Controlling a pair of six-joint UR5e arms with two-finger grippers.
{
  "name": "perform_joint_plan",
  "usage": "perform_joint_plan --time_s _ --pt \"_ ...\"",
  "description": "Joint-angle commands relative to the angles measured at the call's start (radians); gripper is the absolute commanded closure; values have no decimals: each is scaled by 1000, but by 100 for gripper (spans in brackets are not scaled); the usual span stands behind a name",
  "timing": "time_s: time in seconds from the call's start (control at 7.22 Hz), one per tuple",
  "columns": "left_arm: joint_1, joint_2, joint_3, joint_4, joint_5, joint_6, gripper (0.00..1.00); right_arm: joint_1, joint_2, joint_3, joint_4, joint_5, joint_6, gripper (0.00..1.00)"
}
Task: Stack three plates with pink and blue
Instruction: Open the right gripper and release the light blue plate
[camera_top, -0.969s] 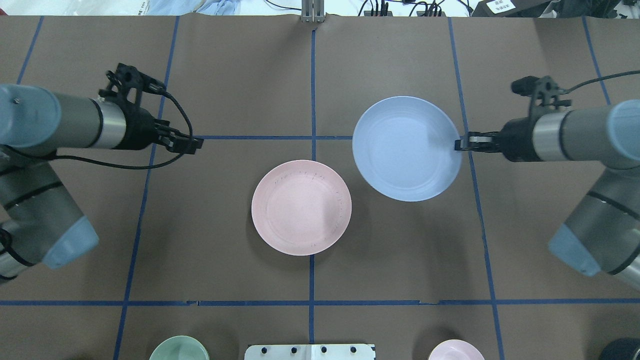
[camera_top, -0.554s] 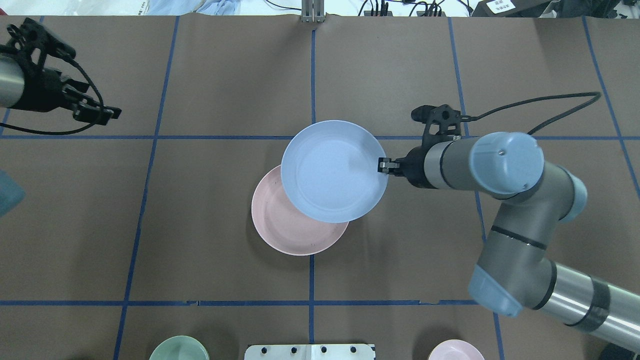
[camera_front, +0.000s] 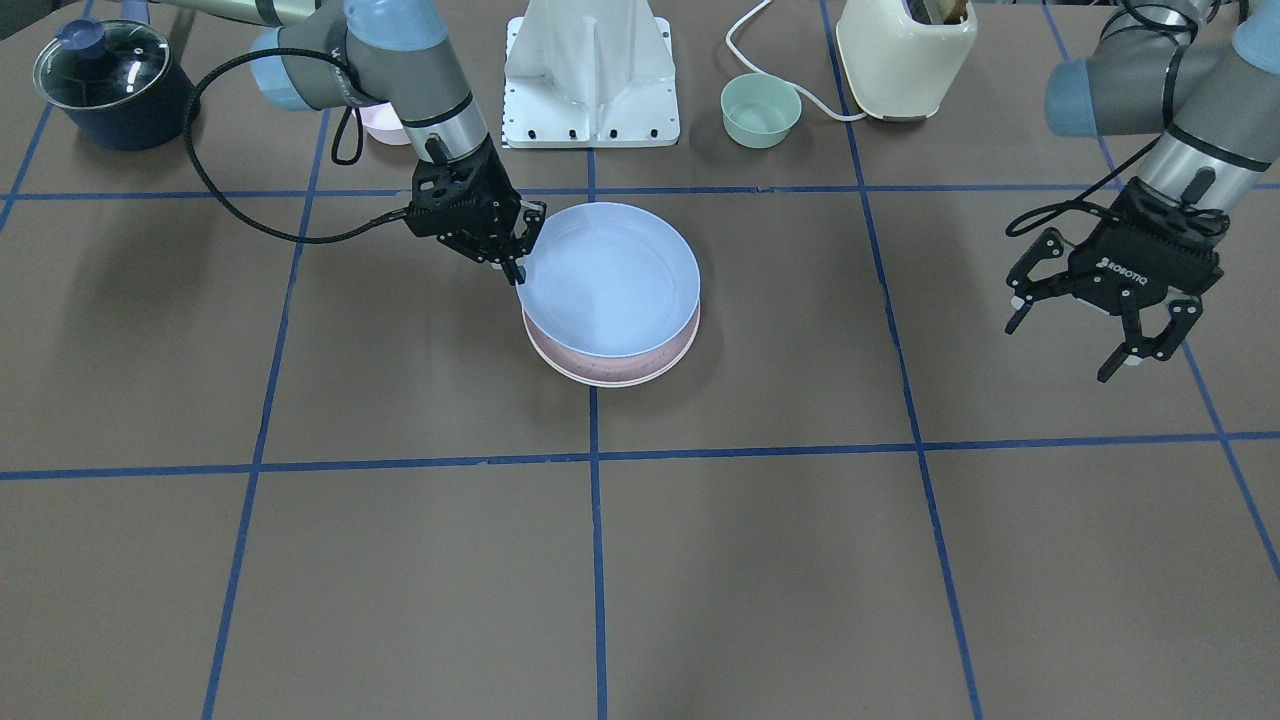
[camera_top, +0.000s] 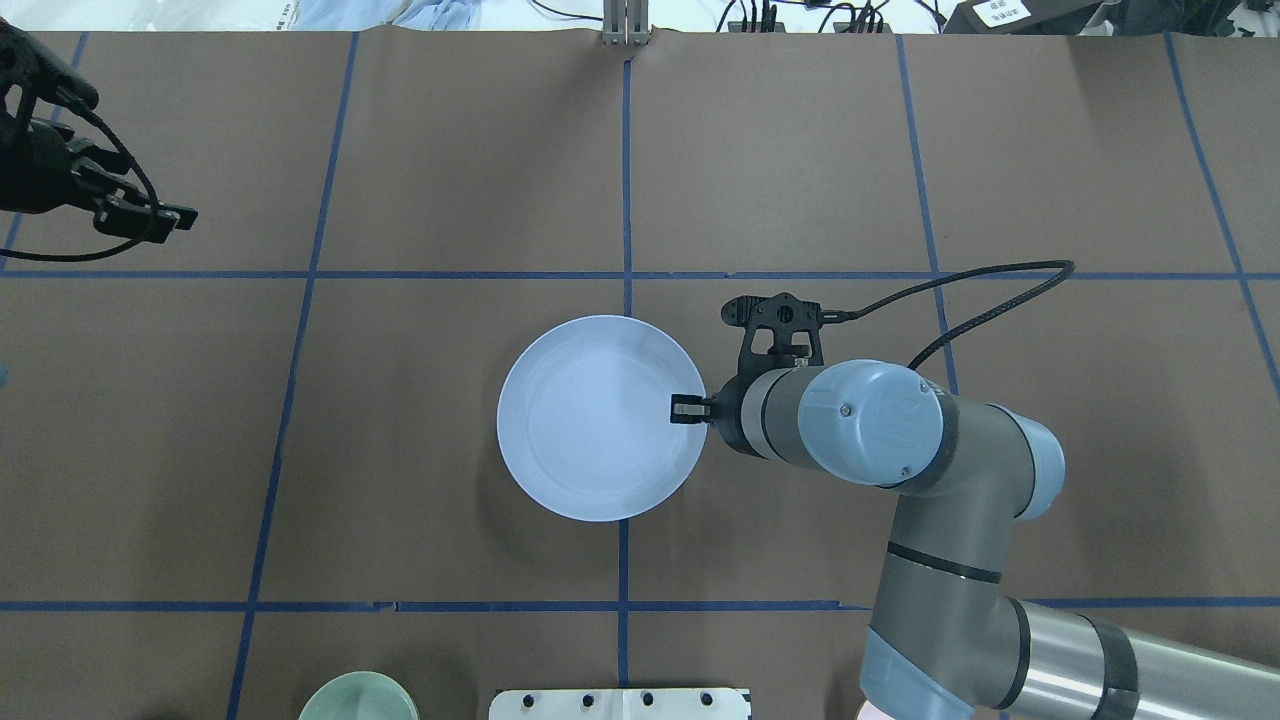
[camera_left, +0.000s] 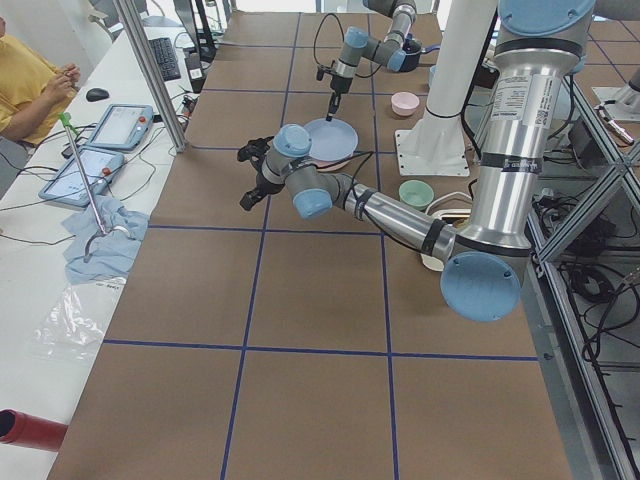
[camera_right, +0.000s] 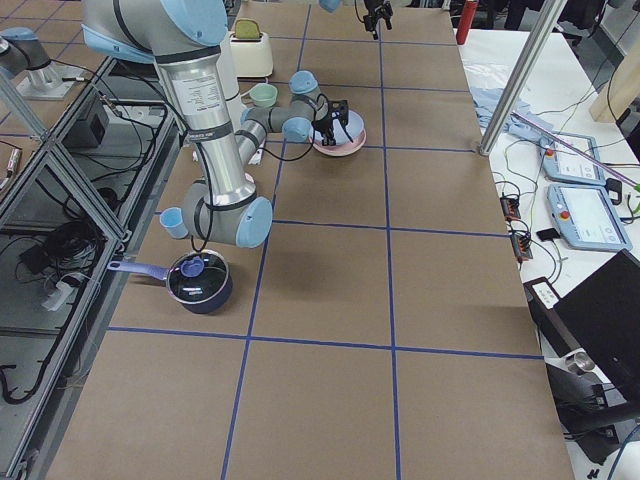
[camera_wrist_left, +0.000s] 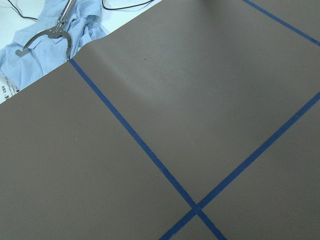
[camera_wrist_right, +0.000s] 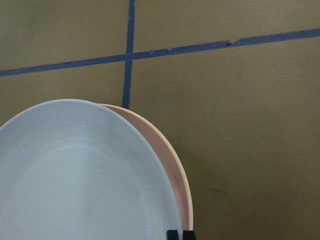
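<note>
Left gripper (camera_top: 172, 220): I see its fingers spread wide, holding nothing, well apart from the plates on the table's left side.
Blue plate (camera_top: 590, 420): at table centre, directly over the pink plate (camera_front: 615, 375), whose rim peeks out beneath.
Right gripper (camera_top: 686, 408): I read it clenched on the blue plate's right rim.

Green bowl (camera_front: 761, 109), toaster (camera_front: 905, 55), lidded pot (camera_front: 103, 80)

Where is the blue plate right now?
In the overhead view the blue plate is over the pink plate, on the middle tape line, its right rim held by the right gripper.
</note>
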Motion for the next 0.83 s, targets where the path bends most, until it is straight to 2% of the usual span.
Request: perform_joint_plan --time_s 0.0,0.28,0.42,0.55,0.69 --pt "-1 1 2 -4 -2 -3 0 -11 19 -26 -47 -35 4 0" --pt "1 12 2 -10 -2 -3 0 43 87 -8 -158 -21 -5 0" --pt "1 15 3 -10 0 -3 0 114 87 13 -200 56 -19 0" --pt "-4 47 -12 -10 -2 -2 0 215 79 29 -248 178 -75 0" --pt "-55 67 -10 -4 -41 -2 0 308 64 33 -292 258 -200 0"
